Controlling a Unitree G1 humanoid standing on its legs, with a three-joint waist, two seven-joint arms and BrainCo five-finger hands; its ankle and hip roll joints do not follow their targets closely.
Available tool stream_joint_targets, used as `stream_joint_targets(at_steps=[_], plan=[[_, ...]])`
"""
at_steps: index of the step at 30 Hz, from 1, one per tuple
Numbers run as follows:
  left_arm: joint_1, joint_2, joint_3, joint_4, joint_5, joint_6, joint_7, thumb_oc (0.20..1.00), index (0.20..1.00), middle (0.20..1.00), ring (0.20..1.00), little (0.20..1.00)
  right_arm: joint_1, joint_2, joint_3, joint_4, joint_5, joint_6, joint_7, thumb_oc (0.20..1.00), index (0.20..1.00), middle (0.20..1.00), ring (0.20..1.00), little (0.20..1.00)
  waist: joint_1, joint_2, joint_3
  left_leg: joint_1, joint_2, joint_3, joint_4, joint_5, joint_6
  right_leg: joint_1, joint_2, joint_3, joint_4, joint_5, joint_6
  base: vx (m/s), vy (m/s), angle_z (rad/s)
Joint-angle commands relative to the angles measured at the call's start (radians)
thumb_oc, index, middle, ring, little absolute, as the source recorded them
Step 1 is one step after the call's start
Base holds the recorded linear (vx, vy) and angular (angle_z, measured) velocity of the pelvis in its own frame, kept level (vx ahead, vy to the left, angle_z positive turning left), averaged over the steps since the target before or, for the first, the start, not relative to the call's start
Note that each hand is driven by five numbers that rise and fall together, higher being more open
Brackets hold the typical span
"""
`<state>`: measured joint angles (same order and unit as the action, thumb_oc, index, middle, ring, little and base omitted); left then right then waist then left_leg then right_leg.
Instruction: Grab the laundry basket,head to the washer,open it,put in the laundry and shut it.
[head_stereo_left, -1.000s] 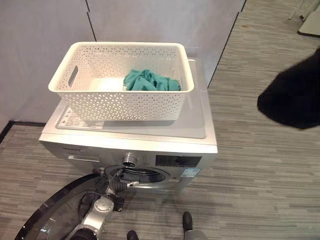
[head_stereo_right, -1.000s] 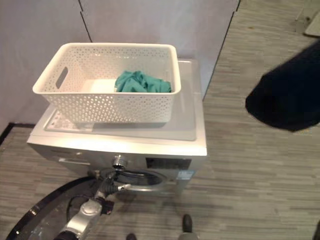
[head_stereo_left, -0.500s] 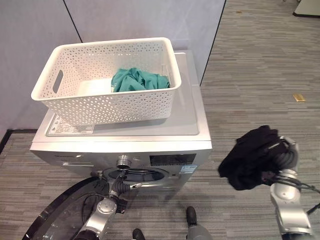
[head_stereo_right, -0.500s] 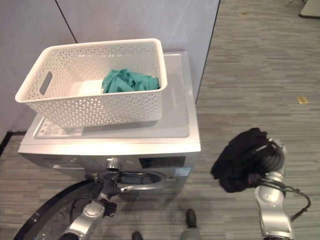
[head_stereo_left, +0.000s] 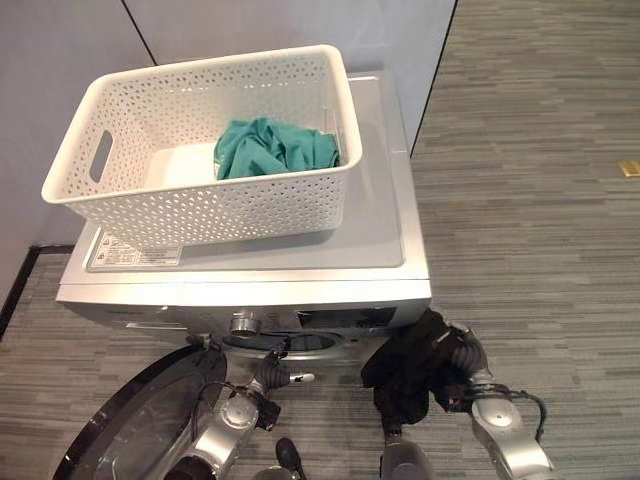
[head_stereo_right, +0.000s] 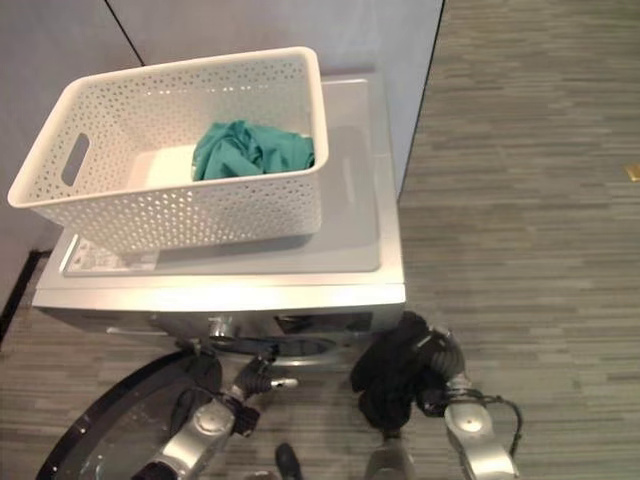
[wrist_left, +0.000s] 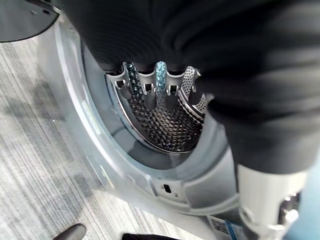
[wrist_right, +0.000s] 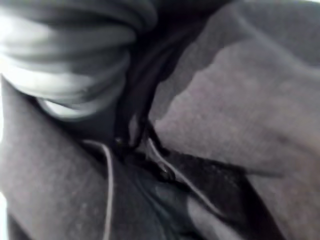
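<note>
There is one washer (head_stereo_left: 300, 270), with one round door (head_stereo_left: 140, 420) swung open at its near left. One white laundry basket (head_stereo_left: 200, 150) sits on its lid, holding one teal garment (head_stereo_left: 275, 148). One black garment (head_stereo_left: 410, 370) hangs near the washer's front at the right. Two robot hands show: the left hand (head_stereo_left: 270, 375) and the right hand (head_stereo_left: 455, 355).

The floor (head_stereo_left: 540, 230) is covered in grey planks streaked in lighter and darker bands, laid crosswise. Pale lilac-grey wall panels (head_stereo_left: 250, 25) are set at 12 o'clock, divided by thin dark seams. A dark skirting strip (head_stereo_left: 18, 275) is seen at 9 o'clock. A small yellowish object (head_stereo_left: 629, 168) is lying on the floor at 3 o'clock.
</note>
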<state>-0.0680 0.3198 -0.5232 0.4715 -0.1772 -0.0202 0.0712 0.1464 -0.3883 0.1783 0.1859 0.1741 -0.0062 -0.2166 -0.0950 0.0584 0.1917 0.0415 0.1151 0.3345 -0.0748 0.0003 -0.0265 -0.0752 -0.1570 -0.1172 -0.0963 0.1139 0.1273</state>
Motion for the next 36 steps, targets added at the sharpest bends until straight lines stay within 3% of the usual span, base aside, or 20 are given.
stream_joint_targets(at_steps=[1, 3, 6, 8, 9, 13, 18, 21, 22, 26, 36], plan=[[-0.065, 0.017, -0.002, -0.019, 0.006, -0.065, -0.02, 1.0, 1.0, 1.0, 1.0, 1.0, -0.06, 0.013, 0.005, -0.037, 0.04, -0.091, 0.018, 0.2, 0.2, 0.2, 0.2, 0.2, 0.01, -0.025, -0.005, -0.07, 0.053, -0.111, 0.058, 0.019, -0.035, 0.052, 0.023, -0.04, 0.091, -0.174, -0.043, -0.14, -0.279, 0.27], [-0.083, 0.021, -0.019, -0.029, -0.004, -0.064, -0.033, 1.0, 1.0, 1.0, 1.0, 1.0, -0.084, 0.011, 0.042, -0.012, 0.058, -0.097, 0.024, 0.2, 0.2, 0.2, 0.2, 0.2, 0.023, -0.033, 0.007, -0.097, 0.072, -0.143, 0.06, 0.055, -0.05, 0.064, 0.054, -0.052, 0.089, -0.201, -0.065, -0.14, -0.223, 0.3], [-0.102, 0.025, -0.029, -0.019, 0.014, -0.058, -0.044, 1.0, 1.0, 1.0, 1.0, 1.0, -0.095, 0.001, 0.057, -0.003, 0.055, -0.095, 0.027, 0.2, 0.2, 0.2, 0.2, 0.2, 0.028, -0.039, 0.01, -0.123, 0.08, -0.157, 0.071, 0.069, -0.058, 0.071, 0.068, -0.061, 0.078, -0.205, -0.075, -0.1, -0.11, 0.22], [-0.14, 0.023, -0.043, -0.021, 0.008, -0.048, -0.061, 1.0, 1.0, 1.0, 1.0, 1.0, -0.11, -0.02, 0.063, -0.007, 0.057, -0.09, 0.031, 0.2, 0.2, 0.2, 0.2, 0.2, 0.027, -0.053, 0.045, -0.164, 0.07, -0.208, 0.171, 0.026, -0.059, 0.066, 0.066, -0.068, 0.082, -0.2, -0.087, -0.17, -0.082, 0.35], [-0.141, 0.023, -0.043, -0.021, 0.007, -0.048, -0.061, 1.0, 1.0, 1.0, 1.0, 1.0, -0.111, -0.02, 0.063, -0.007, 0.058, -0.089, 0.031, 0.2, 0.2, 0.2, 0.2, 0.2, 0.026, -0.053, 0.043, -0.169, 0.069, -0.21, 0.172, 0.029, -0.058, 0.062, 0.065, -0.07, 0.08, -0.198, -0.087, -0.06, 0.014, 0.3], [-0.137, 0.088, -0.079, -0.146, 0.002, -0.024, -0.123, 1.0, 1.0, 1.0, 1.0, 1.0, -0.123, -0.036, 0.053, -0.001, 0.079, -0.079, 0.052, 0.2, 0.2, 0.2, 0.2, 0.2, 0.016, -0.058, 0.044, -0.133, 0.055, -0.244, 0.246, -0.071, -0.033, 0.044, 0.056, -0.059, 0.115, -0.189, -0.081, -0.02, 0.074, -0.02], [-0.171, 0.115, -0.108, -0.191, 0.045, -0.02, -0.148, 1.0, 1.0, 1.0, 1.0, 1.0, -0.121, -0.038, 0.033, 0.001, 0.093, -0.077, 0.061, 0.2, 0.2, 0.2, 0.2, 0.2, 0.009, -0.061, 0.05, -0.134, 0.036, -0.264, 0.287, -0.115, -0.033, 0.037, 0.047, -0.045, 0.142, -0.182, -0.074, -0.03, 0.177, 0.0], [-0.21, 0.074, -0.126, -0.152, 0.123, -0.023, -0.136, 1.0, 1.0, 1.0, 1.0, 1.0, -0.116, -0.016, 0.021, 0.001, 0.092, -0.074, 0.057, 0.2, 0.2, 0.2, 0.2, 0.2, 0.006, -0.064, 0.046, -0.105, 0.02, -0.247, 0.261, -0.143, -0.011, 0.015, 0.031, -0.03, 0.178, -0.163, -0.056, -0.04, 0.28, -0.09], [-0.235, 0.046, -0.136, -0.103, 0.184, -0.025, -0.116, 1.0, 1.0, 1.0, 1.0, 1.0, -0.148, 0.015, 0.033, 0.019, 0.091, -0.072, 0.048, 0.2, 0.2, 0.2, 0.2, 0.2, 0.008, -0.064, 0.038, -0.081, 0.009, -0.224, 0.235, -0.154, 0.006, -0.013, 0.013, -0.02, 0.193, -0.133, -0.028, -0.05, 0.175, -0.24], [-0.237, 0.031, -0.147, -0.076, 0.191, -0.028, -0.118, 1.0, 1.0, 1.0, 1.0, 1.0, -0.196, 0.047, 0.045, 0.04, 0.105, -0.072, 0.044, 0.2, 0.2, 0.2, 0.2, 0.2, 0.033, -0.071, 0.019, -0.045, -0.017, -0.159, 0.191, -0.163, 0.031, -0.027, -0.018, -0.002, 0.168, -0.094, -0.003, -0.04, 0.189, -0.59], [-0.232, 0.017, -0.171, -0.073, 0.213, -0.038, -0.105, 1.0, 1.0, 1.0, 1.0, 1.0, -0.269, 0.087, 0.115, 0.087, 0.187, -0.088, 0.063, 0.2, 0.2, 0.2, 0.2, 0.2, 0.077, -0.095, 0.033, -0.069, -0.018, -0.199, 0.236, -0.17, 0.028, 0.01, -0.037, -0.043, 0.147, -0.107, -0.011, -0.02, -0.023, -0.02]])
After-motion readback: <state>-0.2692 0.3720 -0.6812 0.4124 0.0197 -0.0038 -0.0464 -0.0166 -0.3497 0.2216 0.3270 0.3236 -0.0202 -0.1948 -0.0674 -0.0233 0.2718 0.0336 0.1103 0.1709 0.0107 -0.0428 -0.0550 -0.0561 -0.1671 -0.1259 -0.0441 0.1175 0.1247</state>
